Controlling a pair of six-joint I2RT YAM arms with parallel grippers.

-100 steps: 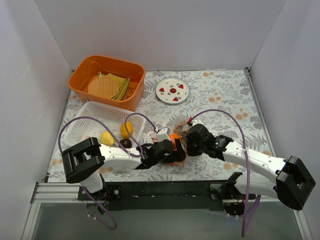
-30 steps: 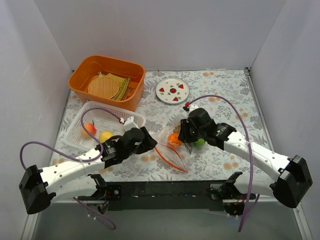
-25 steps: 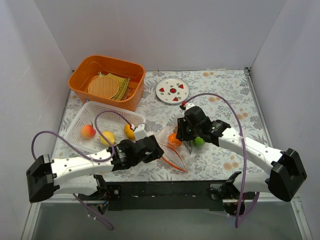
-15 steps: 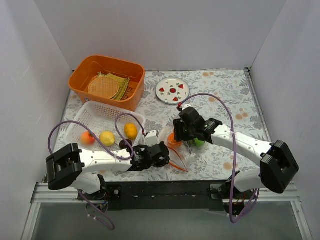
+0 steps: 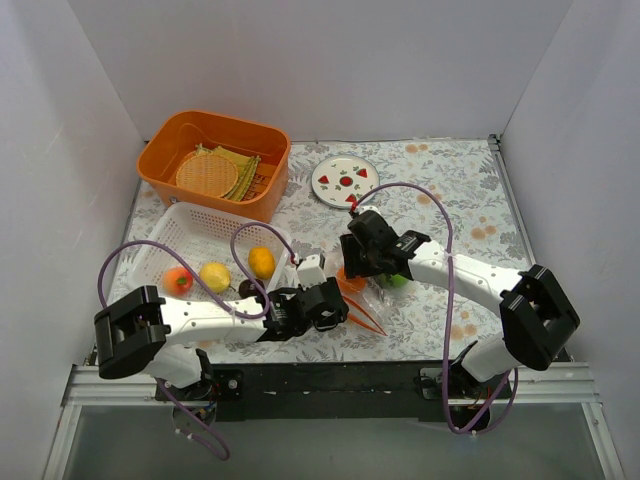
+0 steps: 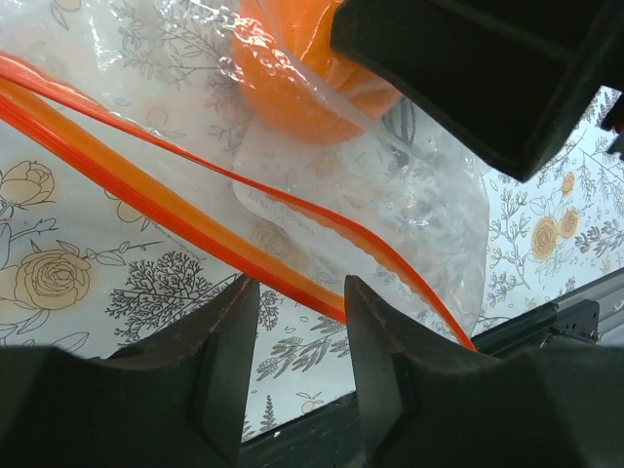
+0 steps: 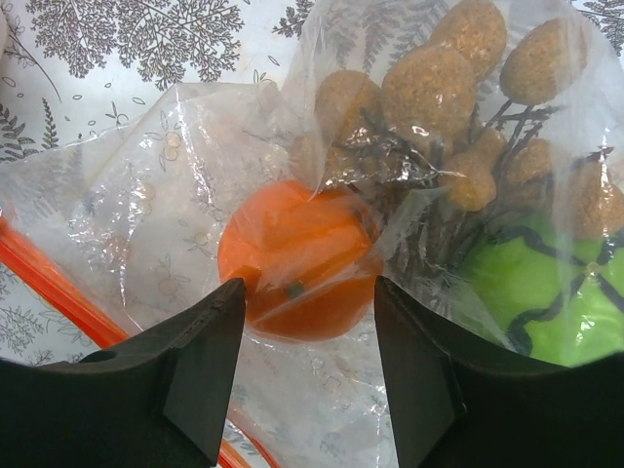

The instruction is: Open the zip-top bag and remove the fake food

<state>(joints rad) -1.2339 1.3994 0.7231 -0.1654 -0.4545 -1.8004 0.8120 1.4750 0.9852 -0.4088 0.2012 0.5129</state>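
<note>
The zip-top bag (image 5: 375,300) is lying flat on the table (image 5: 450,200), just 6 o'clock of centre. Its zip strip (image 6: 195,229) is running 10 to 4 o'clock, with the mouth facing 7 o'clock. The left gripper (image 6: 297,292) is standing part-open astride the strip. The right gripper (image 7: 302,288) is hanging part-open around the bagged orange fruit (image 7: 297,253).

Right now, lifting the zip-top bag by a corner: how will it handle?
Probably floppy: the zip-top bag is creased clear film, collapsed over its contents. Likely slippery, judging by its glare. The orange fruit and green ball inside look round, so they may roll toward the open mouth.
</note>
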